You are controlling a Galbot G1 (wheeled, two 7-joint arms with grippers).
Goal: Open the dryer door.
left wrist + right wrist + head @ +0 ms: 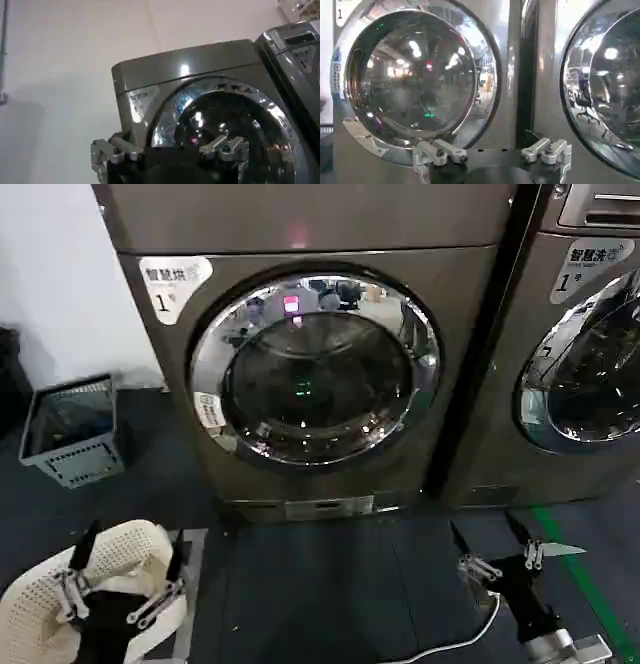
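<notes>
Dryer door is sitting shut and flush in the front of the bronze-brown dryer ahead of you, filling the middle of the head view. You are looking at a big round porthole: a wide, shiny chrome ring around dark tinted glass that is reflecting the room lights. A second machine with a similar round door is standing just beside it on your right; leave that one alone.

Both of your arms are hanging low, well apart from the door. Your left tool is hovering with its fingers spread and nothing between them, above a white mesh basket on the floor. Your right tool is likewise spread and empty, hovering over the dark floor below the gap between the two machines. A grey crate is resting by the wall to the left.

Expect the door to be stiff, rigid and fairly heavy, swinging on a side hinge and likely resisting until a latch gives. The chrome is probably slippery and the glass is curved, so neither is offering a good pinch. No handle is clearly showing; which edge opens cannot be told. You are probably best hooking a finger behind the ring's outer edge and pulling steadily outward.
</notes>
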